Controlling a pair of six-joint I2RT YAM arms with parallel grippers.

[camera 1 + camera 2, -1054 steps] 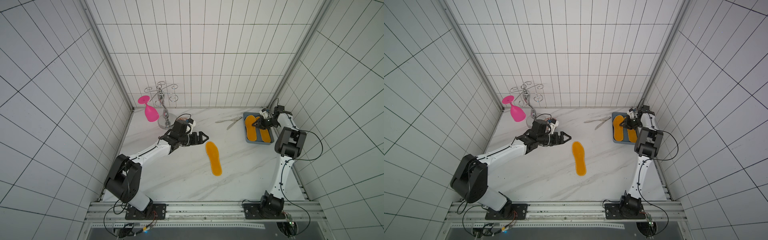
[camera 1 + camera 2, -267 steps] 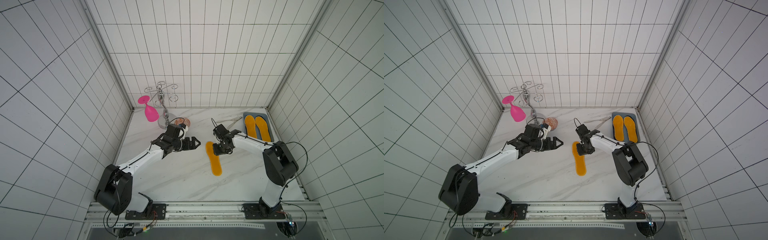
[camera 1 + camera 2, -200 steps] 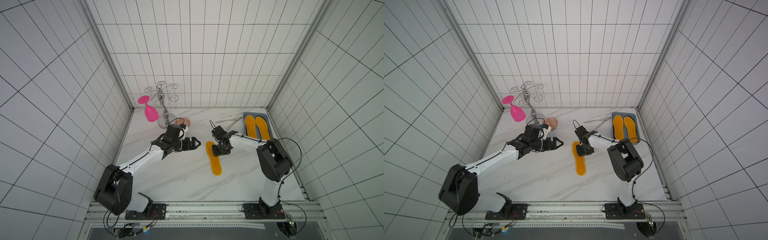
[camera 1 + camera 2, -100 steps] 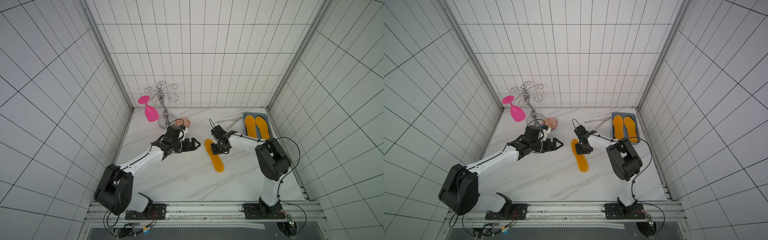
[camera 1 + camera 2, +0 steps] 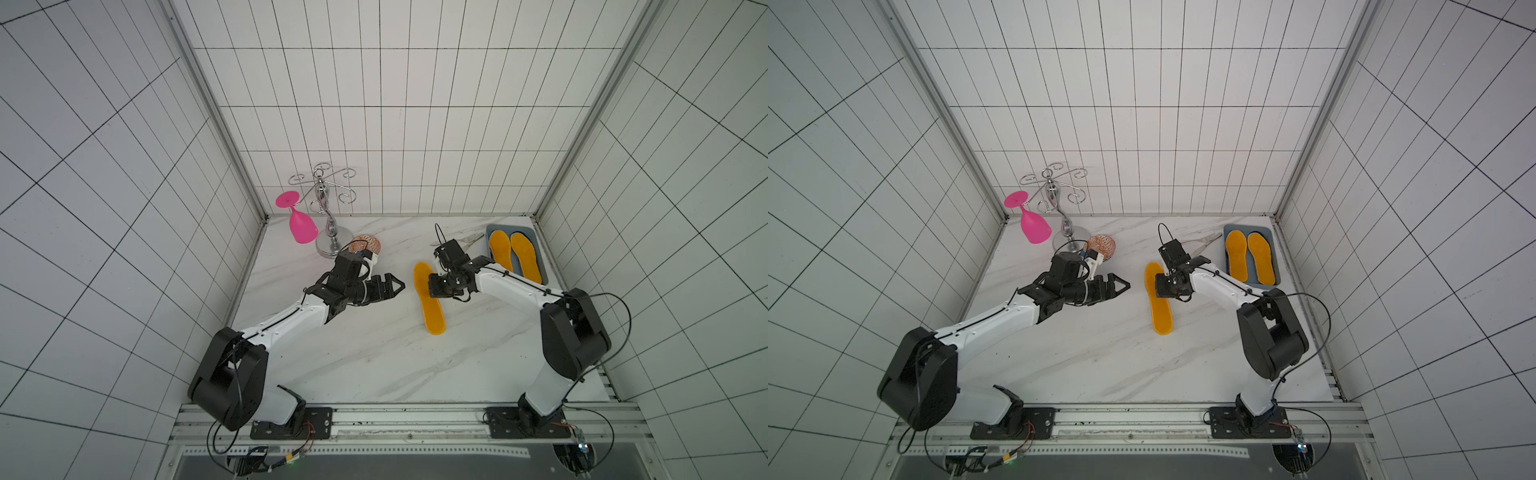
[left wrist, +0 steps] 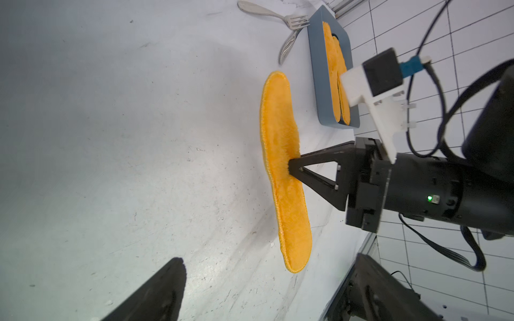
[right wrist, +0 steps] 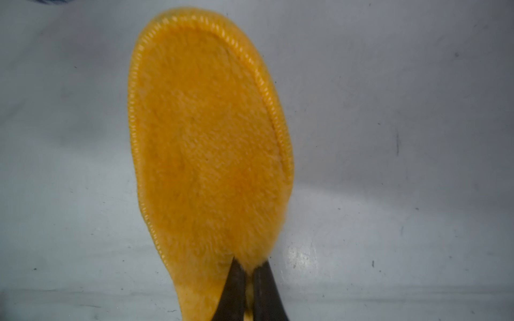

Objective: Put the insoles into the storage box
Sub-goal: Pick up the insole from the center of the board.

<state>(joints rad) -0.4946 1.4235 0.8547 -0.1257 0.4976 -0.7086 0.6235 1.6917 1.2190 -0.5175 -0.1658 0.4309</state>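
Jaws of the right tool (image 5: 433, 289) press together on one long edge of a loose orange-yellow insole (image 5: 430, 306), gripping it about midway along its length, near the middle of the white marble table (image 5: 374, 365). Seen from the opposite arm's wrist view, the insole (image 6: 281, 155) sits tilted, its gripped side raised off the surface.

Just across from it, the left tool (image 5: 397, 286) hovers with its jaws spread wide and nothing between them, pointing toward the insole but apart from it.

In the table's far right corner sits the blue-grey storage box (image 5: 491, 229), well apart from the gripped insole, with two more orange-yellow insoles (image 5: 500, 255) lying side by side inside. Metal cutlery (image 5: 469, 240) lies just beside the box. Beyond the left arm stand a small orange patterned bowl (image 5: 368, 245) and a chrome rack (image 5: 326, 216), with a pink glass (image 5: 302, 226) hanging upside down from it.
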